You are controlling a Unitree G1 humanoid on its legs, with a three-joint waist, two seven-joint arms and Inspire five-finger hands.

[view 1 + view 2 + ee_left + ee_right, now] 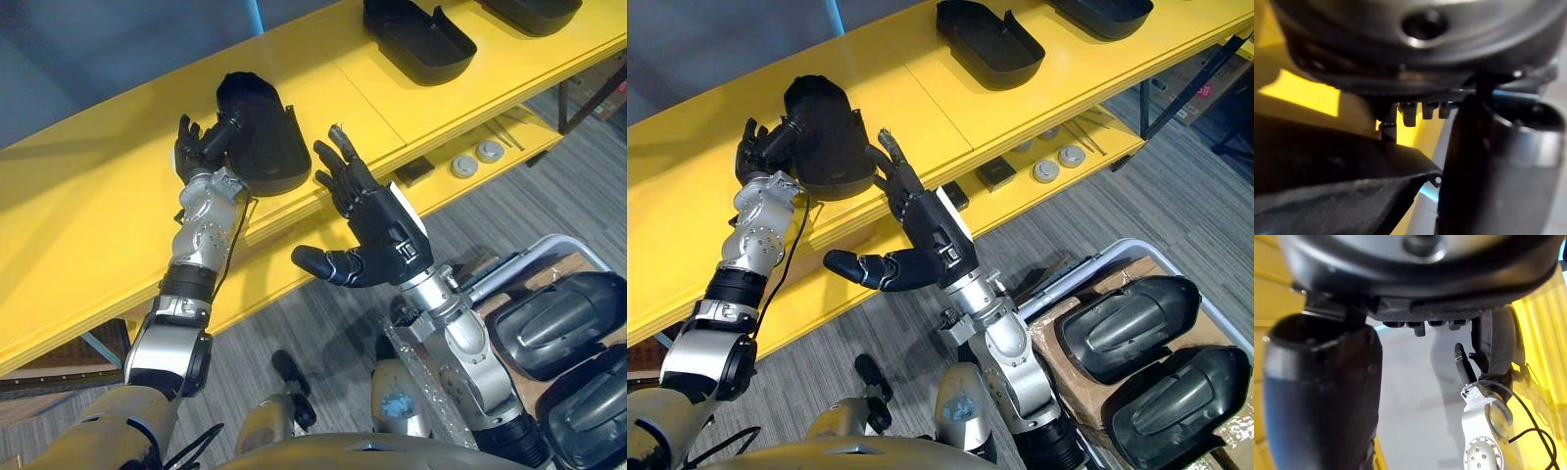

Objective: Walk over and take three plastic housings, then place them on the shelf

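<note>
Left robot hand (pixel 199 147) open — right robot hand (pixel 380 223) splayed wide.

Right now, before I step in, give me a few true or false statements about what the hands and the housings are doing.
1. The left hand is open at the rim of the nearest housing on the yellow shelf. True.
2. The right hand holds a housing. False: it is open and holds nothing, raised beside the nearest housing.
3. The bin on the robot's right holds no housings. False: two black housings lie in it.
4. Two round discs sit on the shelf's lower ledge. True.
</note>
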